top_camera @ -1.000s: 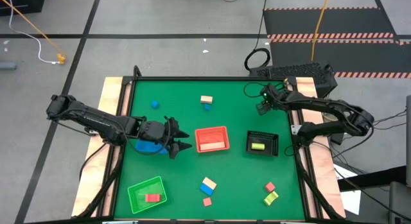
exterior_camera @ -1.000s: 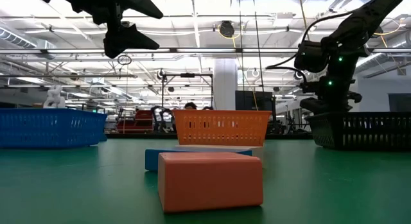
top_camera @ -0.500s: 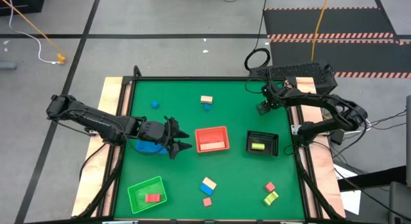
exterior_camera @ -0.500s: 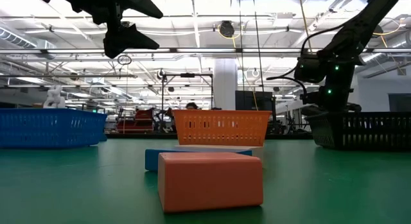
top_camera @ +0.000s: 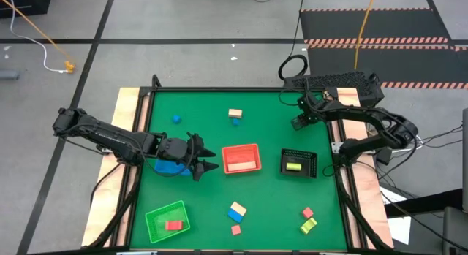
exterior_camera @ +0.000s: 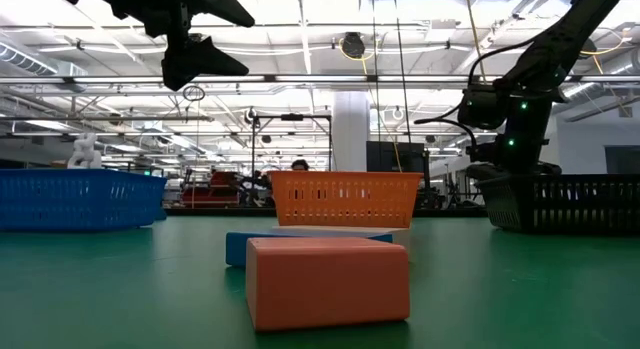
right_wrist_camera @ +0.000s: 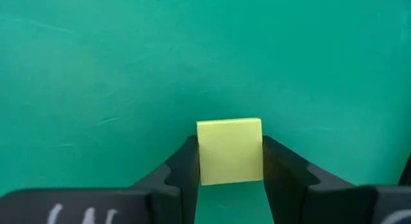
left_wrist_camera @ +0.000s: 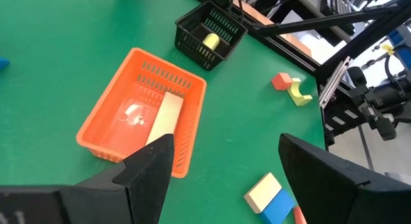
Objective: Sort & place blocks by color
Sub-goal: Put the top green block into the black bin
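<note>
My right gripper [top_camera: 300, 122] is low over the far right of the green table, shut on a small yellow-green block [right_wrist_camera: 229, 151] that fills the gap between its fingers. My left gripper [top_camera: 208, 161] hangs open and holding nothing above the blue tray [top_camera: 170, 167] at the left, facing the orange-red tray [left_wrist_camera: 141, 131]. Loose blocks lie on the mat: a blue one [top_camera: 176, 119], a tan and blue pair [top_camera: 235, 115] at the far side, and a tan and blue pair [top_camera: 236, 211], two red [top_camera: 235, 229] [top_camera: 307, 212] and a yellow-green one [top_camera: 308, 225] at the near side. My right gripper pinches the yellow-green block by two opposite side faces [right_wrist_camera: 200, 161], one finger on each. The fingers come steeply from above. The block stays square between them, its top face showing, low against the mat; whether it still rests there I cannot tell.
The orange-red tray [top_camera: 241, 158] holds a tan bar [left_wrist_camera: 164, 115], the black tray [top_camera: 298, 164] a yellow-green piece [left_wrist_camera: 210, 40], and the green tray [top_camera: 167, 218] a red block. Wooden rails edge the table on both sides.
My right gripper has sunk toward the table at the far right and tipped more steeply downward. My left arm has kept still.
</note>
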